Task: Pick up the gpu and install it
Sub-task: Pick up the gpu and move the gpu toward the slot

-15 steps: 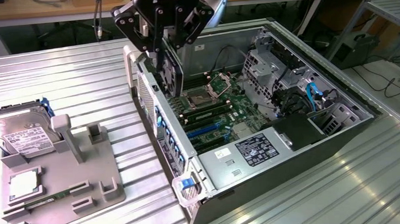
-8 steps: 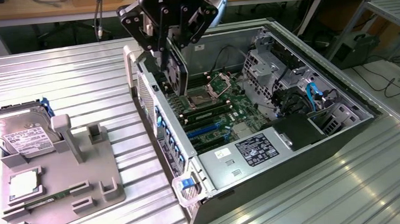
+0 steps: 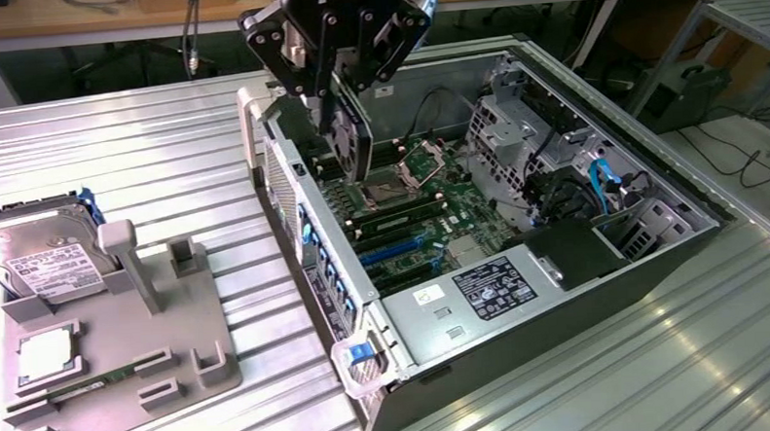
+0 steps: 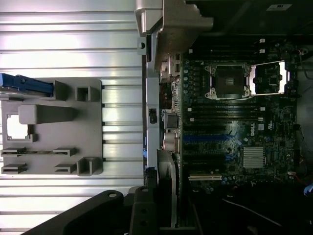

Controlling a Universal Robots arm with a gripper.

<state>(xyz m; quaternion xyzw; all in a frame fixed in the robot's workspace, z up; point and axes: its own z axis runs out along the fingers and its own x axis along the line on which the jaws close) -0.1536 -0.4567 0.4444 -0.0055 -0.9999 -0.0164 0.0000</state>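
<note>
The gpu [image 3: 350, 139], a thin black card, hangs on edge in my gripper [image 3: 344, 93], which is shut on its upper part. It is held just inside the rear wall of the open computer case [image 3: 294, 210], with its lower end just above the motherboard [image 3: 411, 214] near the processor socket. In the wrist view my gripper [image 4: 164, 210] holds the gpu [image 4: 167, 181] edge-on, alongside the case's rear wall and beside the motherboard [image 4: 230, 122] and its slots.
A grey parts fixture [image 3: 117, 325] lies on the ribbed metal table at the exterior view's left, with a silver hard drive [image 3: 36, 255] and a processor [image 3: 47, 352] on it. Drive cages and blue cables [image 3: 605, 182] crowd the case's far side.
</note>
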